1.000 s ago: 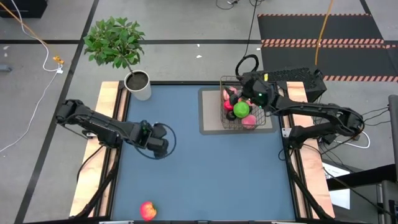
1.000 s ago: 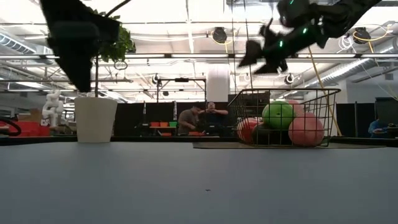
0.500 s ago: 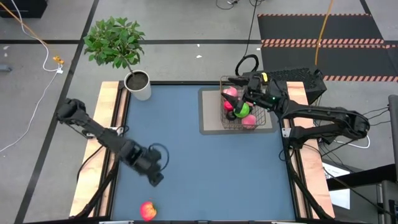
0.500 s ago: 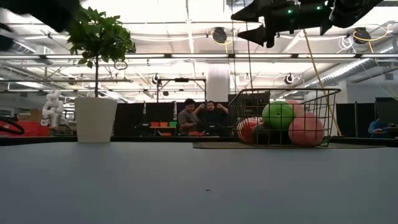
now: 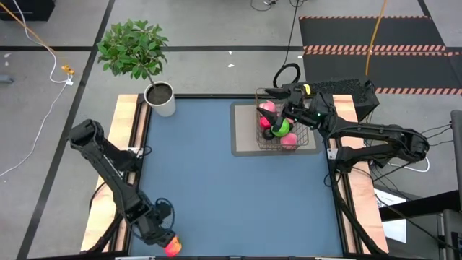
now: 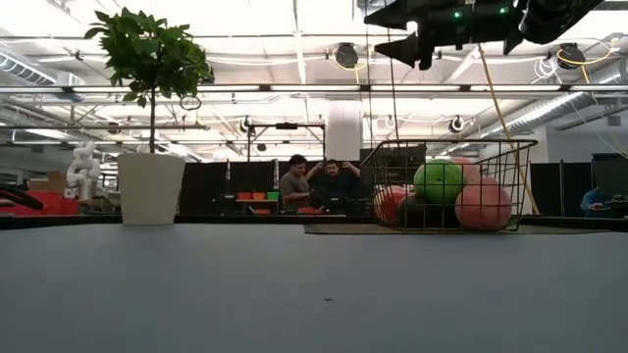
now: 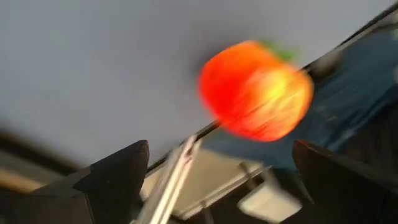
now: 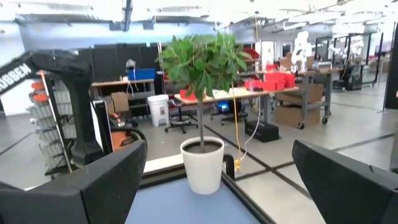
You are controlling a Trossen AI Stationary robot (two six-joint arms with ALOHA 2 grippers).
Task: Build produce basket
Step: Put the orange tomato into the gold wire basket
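A red-orange fruit [image 5: 172, 248] lies on the blue table by its near edge, toward the left. My left gripper [image 5: 163, 240] hangs just beside and above it, slanting down and open. The fruit [image 7: 255, 90] shows ahead between the two fingers, apart from them. The wire basket [image 5: 283, 128] stands on a grey mat [image 5: 242, 141] at the far right. It holds a green apple [image 6: 438, 182], pink peaches [image 6: 483, 204] and a red piece [image 6: 392, 204]. My right gripper [image 6: 390, 31] hovers open above the basket [image 6: 446, 186], pointing about level.
A white pot with a leafy plant [image 5: 160, 99] stands at the table's far left corner, also in the low view [image 6: 149, 186]. The middle of the blue table [image 5: 231, 195] is bare. People [image 6: 319, 184] sit in the room beyond the table.
My left gripper has swept from the table's left middle toward the near edge, rolling its wrist, and has come down beside the red-orange fruit, still open. My right gripper has risen a little above the basket and tipped its fingers up to about level, then held still.
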